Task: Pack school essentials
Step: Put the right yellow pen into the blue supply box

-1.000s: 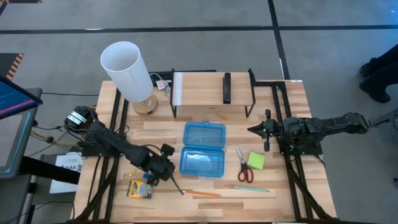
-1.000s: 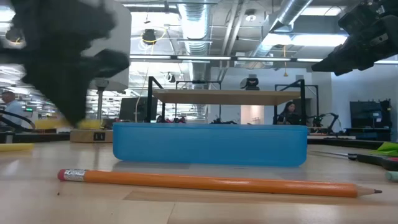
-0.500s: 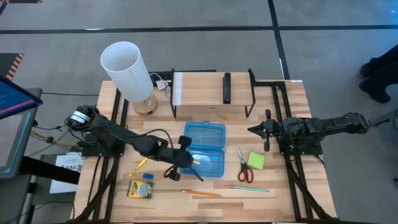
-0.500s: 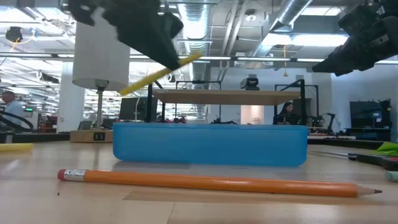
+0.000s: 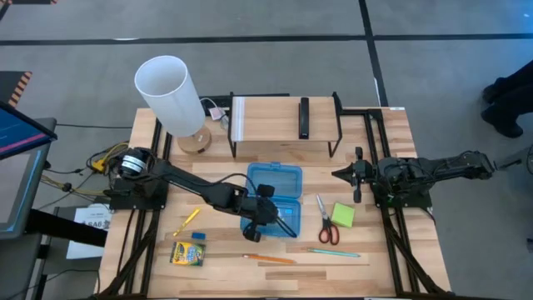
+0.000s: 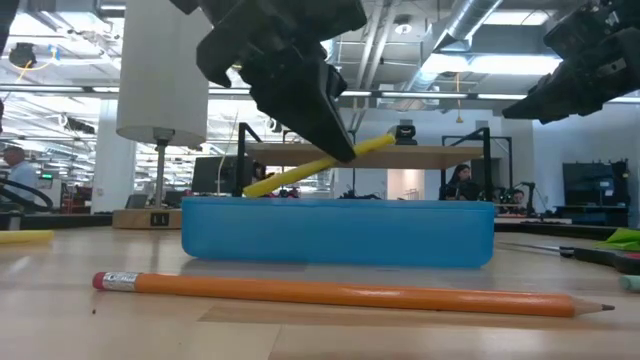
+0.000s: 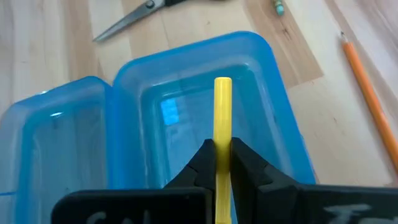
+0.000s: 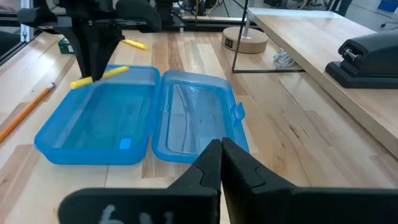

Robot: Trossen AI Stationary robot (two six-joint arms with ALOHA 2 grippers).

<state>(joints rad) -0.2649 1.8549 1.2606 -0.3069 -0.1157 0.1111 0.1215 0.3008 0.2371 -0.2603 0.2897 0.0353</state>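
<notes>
Where case lies, left gripper above

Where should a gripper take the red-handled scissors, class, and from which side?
Grip the scissors from straight above, across the closed blades near the pivot. They lie flat on the table, so only the top is open, and the blades are narrow enough for two fingers. The looped handles would probably slip or twist.
</notes>
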